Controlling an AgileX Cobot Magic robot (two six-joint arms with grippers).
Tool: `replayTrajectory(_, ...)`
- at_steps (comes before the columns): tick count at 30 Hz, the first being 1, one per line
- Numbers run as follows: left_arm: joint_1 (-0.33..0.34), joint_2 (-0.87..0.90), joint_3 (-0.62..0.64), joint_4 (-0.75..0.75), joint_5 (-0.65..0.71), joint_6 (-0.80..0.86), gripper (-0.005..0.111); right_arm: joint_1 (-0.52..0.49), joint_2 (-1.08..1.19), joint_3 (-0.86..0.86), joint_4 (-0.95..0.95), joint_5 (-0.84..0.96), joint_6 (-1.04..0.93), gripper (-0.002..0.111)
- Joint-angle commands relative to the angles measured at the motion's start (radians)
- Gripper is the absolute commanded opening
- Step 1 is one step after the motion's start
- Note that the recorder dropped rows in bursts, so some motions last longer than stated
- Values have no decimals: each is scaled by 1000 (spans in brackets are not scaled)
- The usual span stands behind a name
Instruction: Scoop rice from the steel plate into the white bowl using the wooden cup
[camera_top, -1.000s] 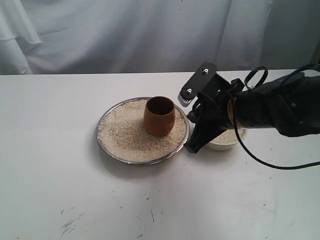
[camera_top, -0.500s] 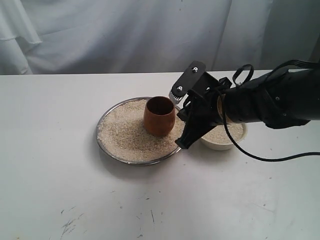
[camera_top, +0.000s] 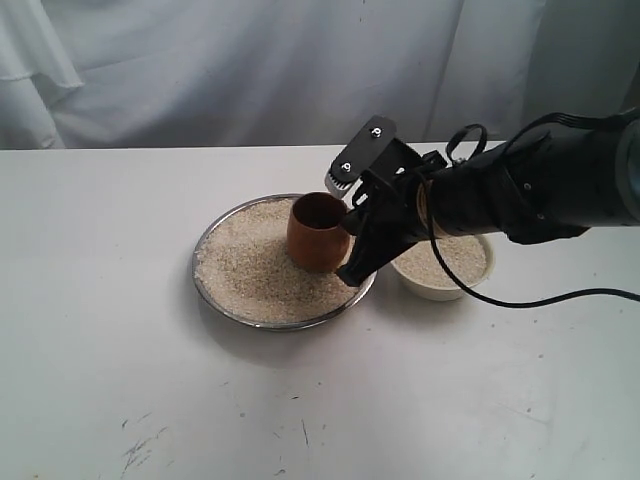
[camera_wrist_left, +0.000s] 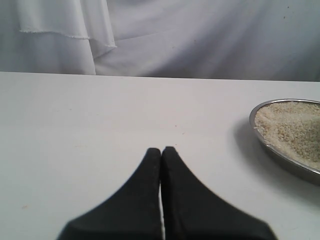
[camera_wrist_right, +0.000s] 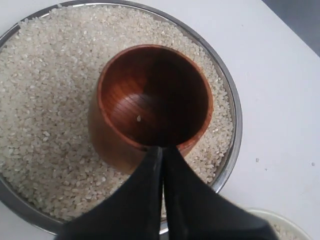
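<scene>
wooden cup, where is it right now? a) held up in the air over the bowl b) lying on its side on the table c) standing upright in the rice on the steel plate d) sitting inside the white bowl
c: the wooden cup stands mouth up in the rice on the steel plate, and the right wrist view looks straight down into its nearly empty inside.

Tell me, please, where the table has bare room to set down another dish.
Bare: the table left of the steel plate and the whole near strip. Crowded: between plate and white bowl, where the right gripper is at the wooden cup.
</scene>
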Motion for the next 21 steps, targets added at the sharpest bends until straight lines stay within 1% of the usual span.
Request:
replayTrajectory(1, -2, -5, 5, -1, -6, -3, 0, 0, 11, -16, -6, -7, 5, 0)
replayTrajectory(13, -2, -5, 5, -1, -6, -3, 0, 0, 9, -62, -1, -4, 3, 0)
replayTrajectory(17, -2, -5, 5, -1, -6, -3, 0, -14, -64, -37, -1, 63, 144, 0)
replayTrajectory(18, -2, -5, 5, -1, -6, -3, 0, -14, -68, -35, 11, 78, 159, 0)
replayTrajectory(21, -2, -5, 5, -1, -6, -3, 0, -25, -40, -35, 17, 80, 308, 0)
